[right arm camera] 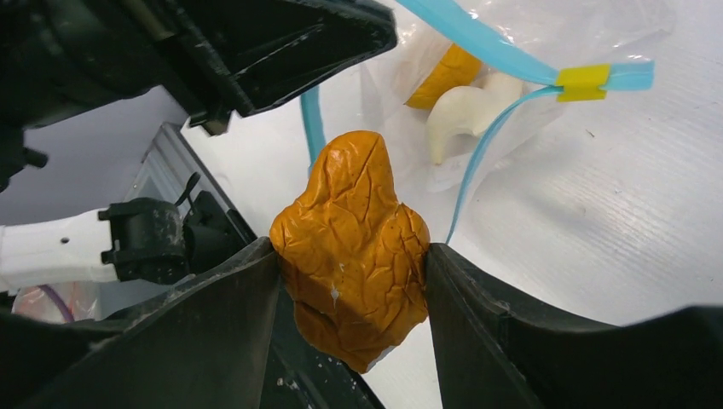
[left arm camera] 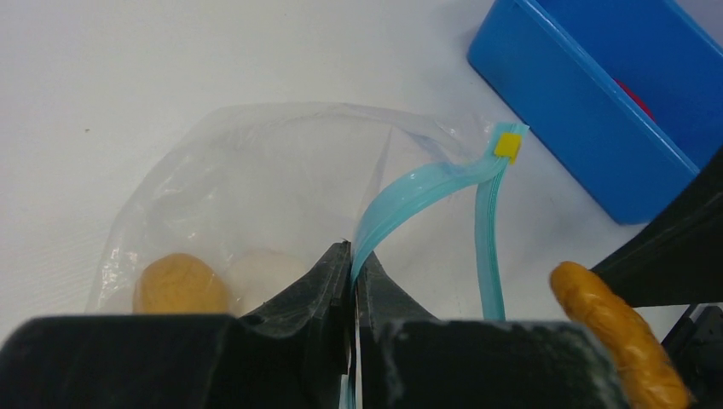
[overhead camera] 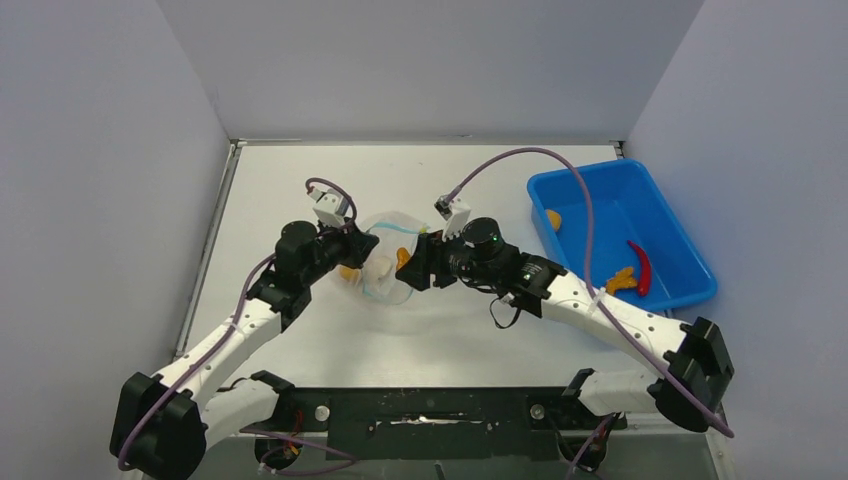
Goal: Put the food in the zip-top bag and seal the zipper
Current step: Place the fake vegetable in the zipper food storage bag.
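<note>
The clear zip-top bag (overhead camera: 392, 250) lies mid-table, mouth held open. My left gripper (left arm camera: 353, 260) is shut on its light blue-green zipper strip (left arm camera: 409, 192), which bears a yellow slider (left arm camera: 508, 145). Inside the bag are an orange round fruit (left arm camera: 176, 284) and a white lump (left arm camera: 260, 271); both also show in the right wrist view, the white lump (right arm camera: 465, 118) beside the fruit (right arm camera: 445, 75). My right gripper (right arm camera: 351, 256) is shut on a wrinkled orange food piece (right arm camera: 354, 239), held at the bag's mouth (overhead camera: 403, 258). A red chili (overhead camera: 641, 265) and orange bits (overhead camera: 620, 281) lie in the blue tray.
The rigid blue tray (overhead camera: 575, 182) stands at the right, also holding an orange piece (overhead camera: 553, 218). Its corner shows in the left wrist view (left arm camera: 563, 94). White walls enclose the table on three sides.
</note>
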You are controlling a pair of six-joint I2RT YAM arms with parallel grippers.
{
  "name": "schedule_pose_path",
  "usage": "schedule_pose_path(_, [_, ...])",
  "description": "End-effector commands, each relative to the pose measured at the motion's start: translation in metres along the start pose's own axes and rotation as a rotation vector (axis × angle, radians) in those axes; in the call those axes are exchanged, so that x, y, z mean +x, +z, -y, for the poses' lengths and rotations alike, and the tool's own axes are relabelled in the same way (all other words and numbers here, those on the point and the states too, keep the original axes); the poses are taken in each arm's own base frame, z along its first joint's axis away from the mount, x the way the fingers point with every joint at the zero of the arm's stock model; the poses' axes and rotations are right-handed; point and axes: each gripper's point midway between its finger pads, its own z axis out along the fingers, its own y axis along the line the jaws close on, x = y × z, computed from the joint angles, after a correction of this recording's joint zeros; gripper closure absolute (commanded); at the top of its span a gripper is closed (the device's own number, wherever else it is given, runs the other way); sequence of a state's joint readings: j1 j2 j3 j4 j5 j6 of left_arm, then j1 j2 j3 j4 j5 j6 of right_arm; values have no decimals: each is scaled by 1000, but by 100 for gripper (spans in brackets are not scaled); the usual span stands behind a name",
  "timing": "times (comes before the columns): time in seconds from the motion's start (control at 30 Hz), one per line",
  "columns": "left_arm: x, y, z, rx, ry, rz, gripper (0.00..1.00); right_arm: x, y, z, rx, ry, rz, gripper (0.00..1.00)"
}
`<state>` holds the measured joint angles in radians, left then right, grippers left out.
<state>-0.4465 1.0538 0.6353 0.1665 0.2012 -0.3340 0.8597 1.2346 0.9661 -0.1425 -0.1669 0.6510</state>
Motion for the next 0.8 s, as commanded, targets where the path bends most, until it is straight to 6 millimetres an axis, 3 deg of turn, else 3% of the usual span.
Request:
schedule_pose_path(0.0, [-25, -6, 16, 54, 3, 85, 93, -39, 12, -12, -3, 12, 114, 47])
schedule_pose_path(0.23, [-19, -9, 15, 51, 5, 69, 88, -37, 32, -13, -5, 28, 78, 46])
schedule_pose_path(0.53, [-27, -14, 22, 75, 21, 87, 84, -29, 47, 2, 64, 65, 49, 43])
schedule_pose_path(0.6, [-25, -15, 26, 107, 38, 82, 100, -28, 49, 6, 86, 70, 49, 41])
schedule_pose_path(0.77, [-23, -16, 30, 131, 29, 85, 100, -33, 57, 14, 126, 76, 60, 40])
